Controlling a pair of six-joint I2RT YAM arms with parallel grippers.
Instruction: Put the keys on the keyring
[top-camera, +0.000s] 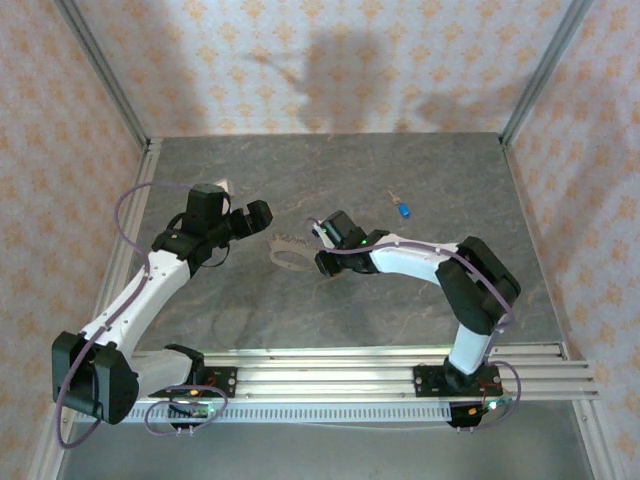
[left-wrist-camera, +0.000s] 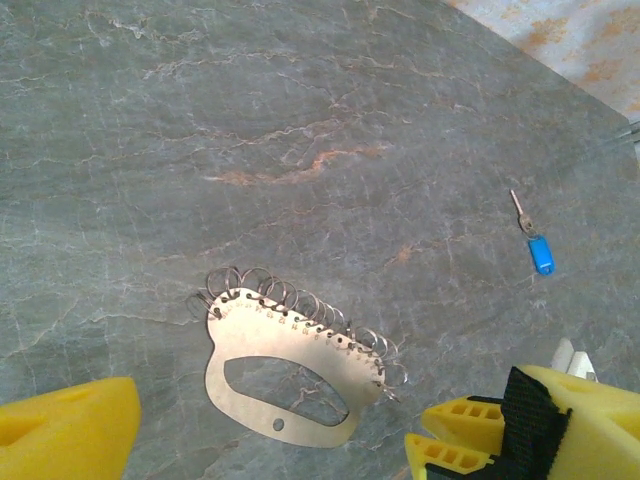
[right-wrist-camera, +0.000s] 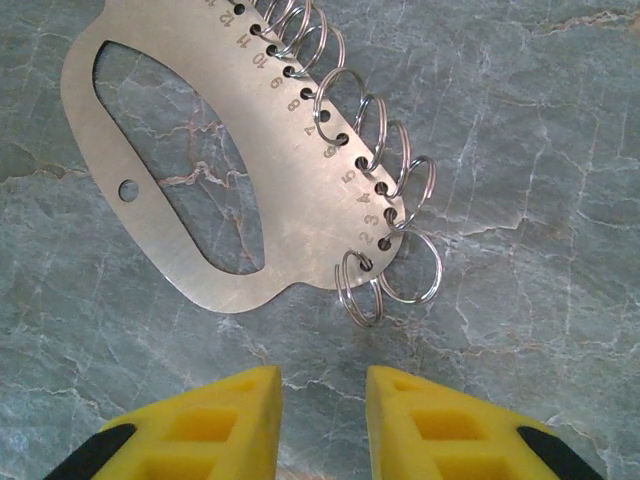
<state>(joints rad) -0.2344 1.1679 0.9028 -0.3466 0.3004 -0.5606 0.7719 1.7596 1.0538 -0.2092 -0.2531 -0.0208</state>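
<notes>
The keyring (top-camera: 289, 251) (left-wrist-camera: 290, 340) (right-wrist-camera: 285, 170), a flat pale metal plate with a long oval cut-out, is seen lying flat on the grey marbled table (top-camera: 400, 310) near its middle, between the two grippers. One long edge of the plate is punched with a row of numbered holes. A small wire split ring (right-wrist-camera: 300, 35) is threaded through each hole, so that the rings fan out over the stone-patterned surface. A single small round hole is also punched in the plate on the opposite side of the cut-out.

The key (top-camera: 404, 209) (left-wrist-camera: 540, 252), with its bright blue tag and short thin metal shaft, is pictured loose on the table. It lies well apart from the keyring, toward the back and to the right of the right gripper, and is not yet hung on any ring.

The left gripper (top-camera: 252, 220) is held at the left end of the keyring with its jaws spread wide and nothing gripped. In the left wrist view its yellow pads (left-wrist-camera: 65, 430) are seen far apart at the two bottom corners, with the plate below and between them.

The right gripper (top-camera: 320, 247) (right-wrist-camera: 322, 405) is positioned at the right end of the keyring. Its yellow pads (right-wrist-camera: 235, 415) are drawn to a narrow gap with only bare table between them, and they are just short of the end rings at the low numbers, not touching them.
</notes>
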